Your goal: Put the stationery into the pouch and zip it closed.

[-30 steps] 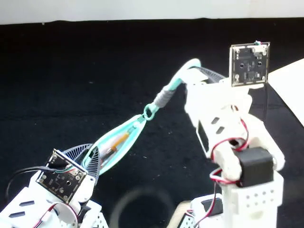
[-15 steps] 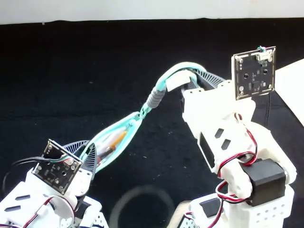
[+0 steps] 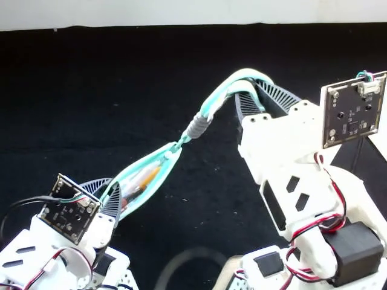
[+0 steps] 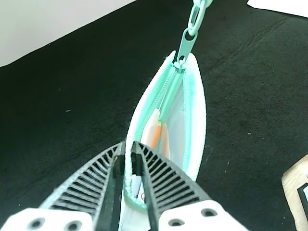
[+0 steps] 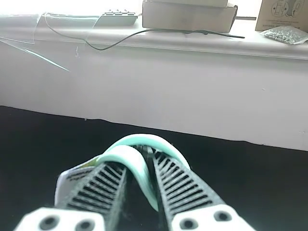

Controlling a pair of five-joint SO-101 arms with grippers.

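Mint pouch, pens inside, zip open, sits at 7 o'clock in high view with L gripper clamped on its rim and R gripper at 1 o'clock pinching strap; I judge zipping is in hand, next req. drawing slider toward L.

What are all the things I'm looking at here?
pouch: one, mint and white, unzipped, slung in the air between both arms
strap: one, mint, linked to the pouch's zip pull
stationery: count unclear, one piece orange, inside the pouch
table: one, black, underneath
paper sheet: one, white, on the table
cable: one, black, on the white ledge
left gripper: one, black-fingered, clamping the pouch's end
right gripper: one, black-fingered, clamping the strap
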